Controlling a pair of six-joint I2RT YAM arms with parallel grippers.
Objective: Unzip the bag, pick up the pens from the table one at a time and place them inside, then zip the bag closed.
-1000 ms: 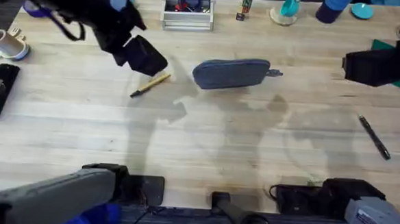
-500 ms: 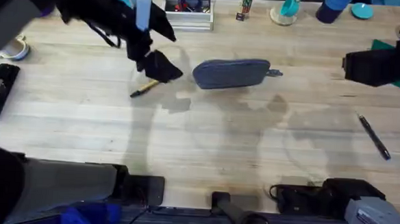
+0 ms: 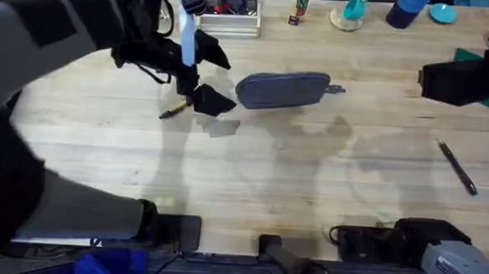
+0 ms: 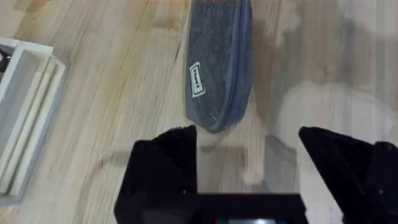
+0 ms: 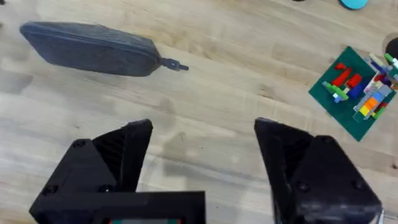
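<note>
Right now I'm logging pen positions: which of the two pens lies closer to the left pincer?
The tan-yellow pen, partly under the open left pincer beside the blue-grey fabric pouch. The slim dark pen lies far off.

A small white label [image 4: 197, 80] is showing on the blue-grey fabric of the bag [image 4: 219, 59] in the left wrist view, its dark print too small to be read. A white sticker [image 3: 458, 271] with dark lines of print is sitting on the right arm's grey base housing at the lower right of the overhead view, and its wording is likewise not resolving into letters. A small bottle [image 3: 301, 5] at the table's far edge is carrying a pale label whose marks cannot be made out. No word, brand or number is reading clearly anywhere.
</note>
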